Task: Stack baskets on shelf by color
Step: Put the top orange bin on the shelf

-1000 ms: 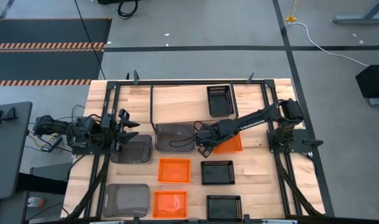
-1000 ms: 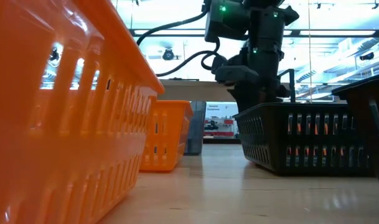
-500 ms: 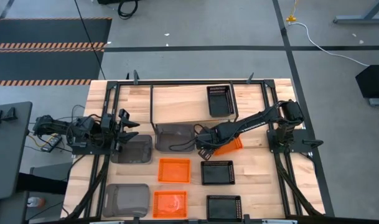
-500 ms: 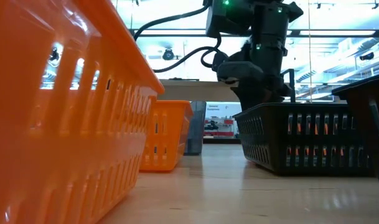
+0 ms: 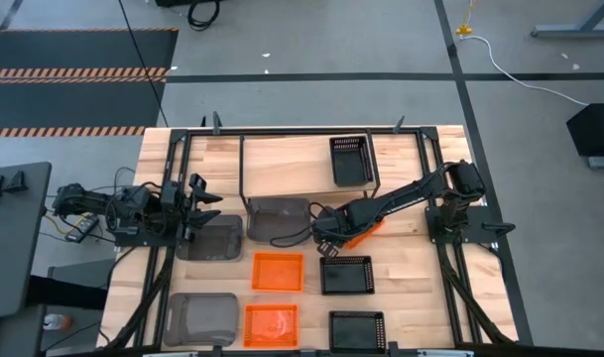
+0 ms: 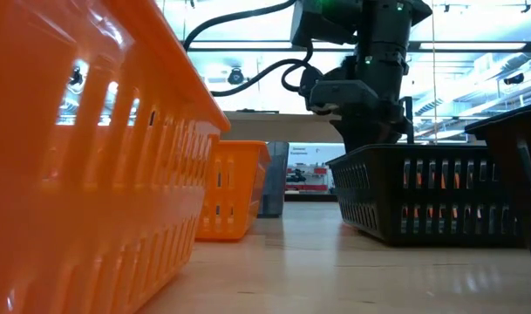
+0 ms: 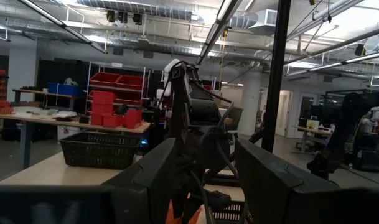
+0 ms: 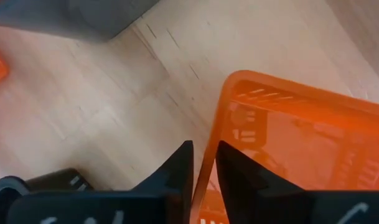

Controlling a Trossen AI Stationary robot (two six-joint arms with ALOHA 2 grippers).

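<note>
My right gripper (image 5: 327, 234) reaches from the right mount to the table's middle and is shut on an orange basket (image 5: 369, 228), which my arm partly covers. A grey basket (image 5: 276, 218) lies just left of it. Two more orange baskets (image 5: 278, 270) (image 5: 270, 323), two black baskets (image 5: 346, 275) (image 5: 356, 327) and two grey ones (image 5: 210, 240) (image 5: 197, 317) rest flat on the table. One black basket (image 5: 349, 159) sits on the shelf (image 5: 292, 164) at the back. My left gripper (image 5: 200, 203) waits open at the left, above a grey basket. My right gripper pinches the orange basket's side wall at its rim (image 8: 206, 177), near a corner, with one finger (image 8: 180, 169) outside and the other finger (image 8: 234, 175) inside. The fingers come from above, pointing down. Whether the basket is clear of the table, I cannot tell.
Black frame bars (image 5: 169, 188) and the arm mounts (image 5: 450, 213) run along both sides of the table. In the low view an orange basket (image 6: 91, 157) fills the near left and a black basket (image 6: 422, 201) stands in front of my right arm.
My right gripper has shifted a little toward the table's near edge over the orange basket's left end, and in the high view its fingers stand closer together than a second ago. That basket has turned; the other baskets have stayed in place.
</note>
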